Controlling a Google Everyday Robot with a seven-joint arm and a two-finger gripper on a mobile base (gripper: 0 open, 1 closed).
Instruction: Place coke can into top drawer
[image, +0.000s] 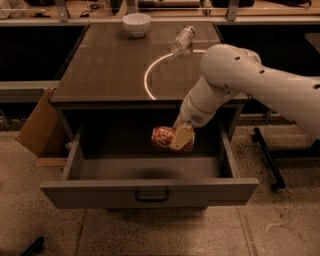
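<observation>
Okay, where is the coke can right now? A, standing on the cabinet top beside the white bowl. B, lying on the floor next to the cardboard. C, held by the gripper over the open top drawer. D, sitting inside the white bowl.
C: the gripper is closed on the coke can, holding it on its side above the inside of the open top drawer, clear of the drawer floor.

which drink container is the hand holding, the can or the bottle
The red coke can, gripped by the hand over the open top drawer; the clear bottle lies on the cabinet top.
</observation>
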